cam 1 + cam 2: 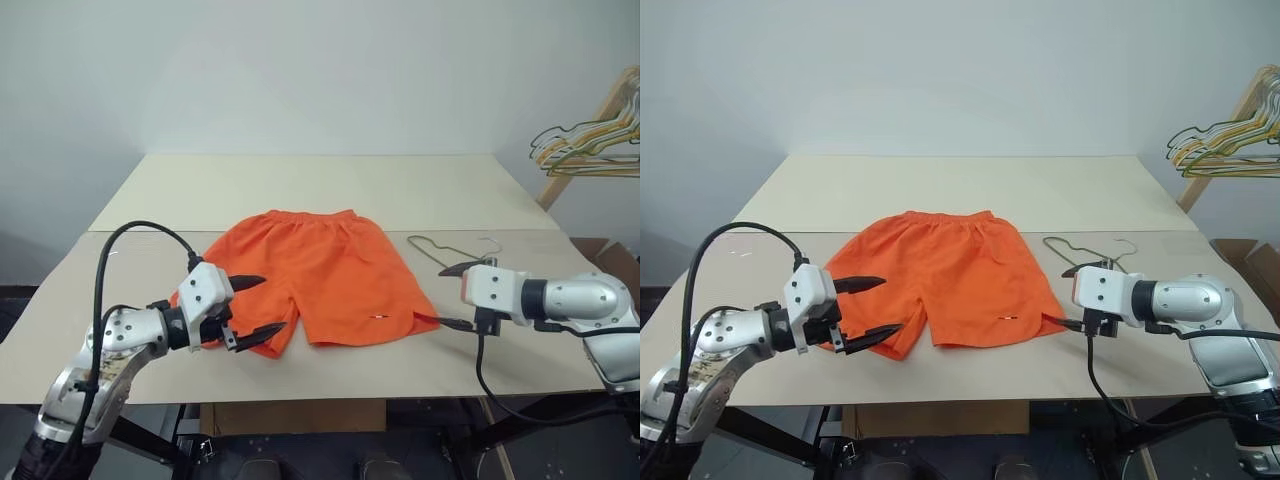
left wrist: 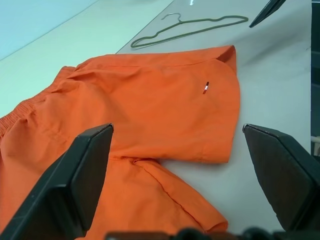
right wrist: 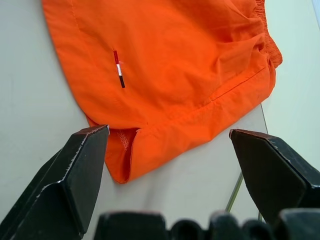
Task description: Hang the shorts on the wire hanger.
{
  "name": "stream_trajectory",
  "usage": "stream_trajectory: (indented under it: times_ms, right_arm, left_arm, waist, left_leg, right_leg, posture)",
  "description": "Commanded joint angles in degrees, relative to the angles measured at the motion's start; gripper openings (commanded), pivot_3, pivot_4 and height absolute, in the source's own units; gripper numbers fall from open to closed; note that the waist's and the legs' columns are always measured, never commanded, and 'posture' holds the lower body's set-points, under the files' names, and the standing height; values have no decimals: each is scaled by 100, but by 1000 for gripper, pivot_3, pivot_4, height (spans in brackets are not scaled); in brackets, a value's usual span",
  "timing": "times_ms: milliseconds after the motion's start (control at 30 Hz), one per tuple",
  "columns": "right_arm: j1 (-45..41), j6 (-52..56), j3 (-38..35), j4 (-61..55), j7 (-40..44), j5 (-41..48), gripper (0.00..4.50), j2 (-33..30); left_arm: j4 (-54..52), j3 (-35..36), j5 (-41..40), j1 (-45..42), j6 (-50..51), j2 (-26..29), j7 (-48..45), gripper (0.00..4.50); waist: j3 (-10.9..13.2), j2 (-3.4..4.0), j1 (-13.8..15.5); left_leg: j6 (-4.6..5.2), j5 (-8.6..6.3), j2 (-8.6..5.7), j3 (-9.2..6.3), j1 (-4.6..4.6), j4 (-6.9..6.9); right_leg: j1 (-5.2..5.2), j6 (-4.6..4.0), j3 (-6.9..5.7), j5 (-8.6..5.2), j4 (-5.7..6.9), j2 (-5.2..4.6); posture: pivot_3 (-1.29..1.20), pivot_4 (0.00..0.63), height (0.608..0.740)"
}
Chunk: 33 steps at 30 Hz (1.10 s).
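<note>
1. Black fingers (image 1: 252, 281) of left gripper (image 1: 258, 306) spread wide, holding nothing, hovering over the shorts' left leg hem.
2. Black fingers (image 1: 1088, 268) of right gripper (image 1: 1077, 296) likewise spread wide and empty, poised just beside the shorts' right leg hem, one fingertip close to the fabric corner.
3. Orange shorts (image 1: 315, 274) spread flat on table (image 1: 330, 185), waistband on the far edge, both legs toward the near edge, between the two grippers.
4. Small red-and-white mark (image 3: 119, 68) near the hem of the shorts' right leg.
5. Olive-green wire hanger (image 1: 447, 250) flat on the table just right of the shorts, apart from the fabric, hook pointing away from them, partly behind the right gripper.
6. Bunched yellow and green hangers (image 1: 588, 140) on wooden rack (image 1: 585, 135), far right of the shorts, beyond the table edge.
</note>
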Motion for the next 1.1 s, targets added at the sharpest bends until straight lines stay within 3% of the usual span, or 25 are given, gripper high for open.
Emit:
stream_trajectory:
  times_ms: [33, 400, 633, 867, 1100]
  right_arm:
    - [-113, -59, -178, -135, -5, 75, 4467, -93]
    - [-239, -143, -164, 8, -24, 44, 4467, -70]
    - [-489, -436, 104, 178, 43, -82, 4467, 44]
    - [-437, -1617, 687, 782, -132, -990, 4467, -33]
    - [-1016, -1666, 1180, 1907, -364, -1515, 4467, 464]
  left_arm:
    - [-192, 36, -35, -109, 9, 42, 40, 4500]
    - [-89, -110, 177, -302, -178, -167, 256, 4500]
    - [-95, -259, 321, -152, -205, -25, 83, 4500]
    - [97, -379, 486, -175, -326, 334, -374, 4500]
    - [259, -456, 585, -431, -380, 325, -429, 4500]
  waist:
    - [0, 0, -2]
    - [0, -1, -5]
    - [0, 0, -27]
    - [1, -1, -80]
    - [1, 0, -208]
  left_leg:
    - [0, 0, 0, 0, 0, 0]
    - [0, 0, 0, 0, 0, 0]
    - [0, 0, 1, 3, 4, 0]
    - [0, 0, 0, 7, 3, 0]
    - [-1, 0, 1, 7, 3, 0]
  right_leg:
    - [0, 0, 0, 0, 0, 0]
    - [1, 0, 1, 0, 0, 0]
    - [1, -1, 3, 0, 0, 1]
    - [1, 0, 3, 0, -3, -1]
    - [0, -1, 6, 0, -1, 1]
  posture:
    - [96, 0, 740]
    - [81, 0, 740]
    - [26, 0, 740]
    - [7, 0, 740]
    - [15, 0, 740]
